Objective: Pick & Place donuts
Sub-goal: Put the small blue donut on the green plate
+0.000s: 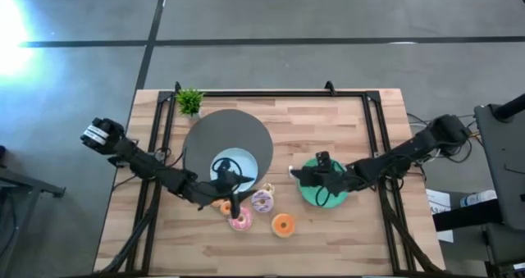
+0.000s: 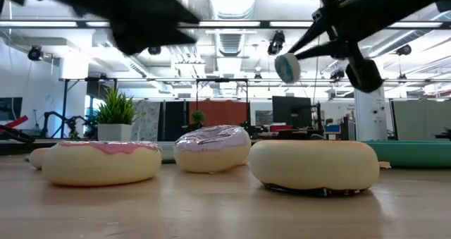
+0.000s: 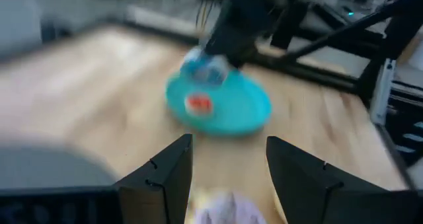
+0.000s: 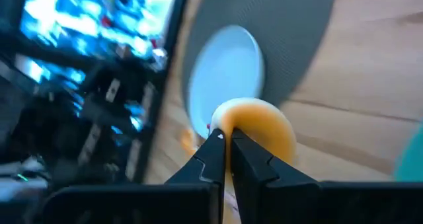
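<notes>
My right gripper (image 1: 295, 174) is shut on a yellowish donut (image 4: 261, 128), held in the air between the green plate (image 1: 328, 198) and the light-blue plate (image 1: 238, 165). A red donut (image 3: 198, 105) lies on the green plate. My left gripper (image 1: 237, 202) hangs open by the near edge of the grey mat. Its fingers (image 3: 165, 178) stand apart above the lilac donut (image 3: 225, 207) and touch nothing. The pink donut and orange donut (image 1: 283, 225) lie flat on the wood; the lilac donut is tilted. A small orange one (image 1: 223, 205) is half hidden under the left arm. My right gripper pinches the yellowish donut by its rim (image 4: 223, 121) between the two fingertips. The fingers come from the table's right side, slanting down. The donut is lifted clear of the table (image 2: 287, 68) and sticks out beyond the fingertips.
A round grey mat (image 1: 246, 126) lies under the light-blue plate. A small potted plant (image 1: 189, 101) stands at the far left corner. Black frame rails (image 1: 373, 130) run along the table's sides. Bare wood (image 1: 344, 245) lies along the near edge.
</notes>
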You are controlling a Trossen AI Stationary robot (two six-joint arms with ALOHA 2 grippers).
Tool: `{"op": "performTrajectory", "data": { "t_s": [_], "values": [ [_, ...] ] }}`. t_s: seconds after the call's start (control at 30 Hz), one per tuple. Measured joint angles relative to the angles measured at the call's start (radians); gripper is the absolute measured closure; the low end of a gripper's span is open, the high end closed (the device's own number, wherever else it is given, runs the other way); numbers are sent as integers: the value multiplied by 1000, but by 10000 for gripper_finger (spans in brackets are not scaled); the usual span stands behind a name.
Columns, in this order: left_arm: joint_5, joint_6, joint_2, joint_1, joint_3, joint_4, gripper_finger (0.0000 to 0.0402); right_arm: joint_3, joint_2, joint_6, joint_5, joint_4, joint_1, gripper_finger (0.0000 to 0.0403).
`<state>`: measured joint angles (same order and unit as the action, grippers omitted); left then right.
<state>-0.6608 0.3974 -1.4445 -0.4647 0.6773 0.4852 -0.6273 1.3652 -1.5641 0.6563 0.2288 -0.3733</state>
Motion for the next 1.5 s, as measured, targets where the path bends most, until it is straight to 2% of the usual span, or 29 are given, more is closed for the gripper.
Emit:
{"op": "performTrajectory", "data": {
  "t_s": [0.07, 0.13, 0.27, 0.47, 0.63, 0.73, 1.07, 1.23, 1.5],
  "values": [
    [1, -134, -39, 31, 45, 54, 234, -3, -8, 1, 32, 40, 8, 394],
    [4, -183, -79, 64, 91, 52, 234, -21, -4, 7, 48, 42, 16, 391],
    [8, -119, -168, 132, 188, 57, 234, -43, 1, 44, 52, 38, 31, 386],
    [2, -44, -280, 173, 276, 55, 234, -49, -12, 33, 109, 37, 34, 386],
    [-116, -60, -343, 177, 344, 54, 234, -44, -16, -30, 131, 35, 34, 385],
    [-118, -59, -373, 187, 383, 54, 234, -44, -16, -37, 136, 38, 34, 385],
    [-114, -32, -393, 223, 417, 53, 234, -38, -16, -109, 177, 37, 40, 385],
    [2, -8, -392, 254, 418, 53, 234, -38, -16, -116, 175, 38, 44, 385],
    [-17, -22, -391, 276, 423, 17, 245, -38, -16, -121, 174, 37, 47, 385]
  ]
}}
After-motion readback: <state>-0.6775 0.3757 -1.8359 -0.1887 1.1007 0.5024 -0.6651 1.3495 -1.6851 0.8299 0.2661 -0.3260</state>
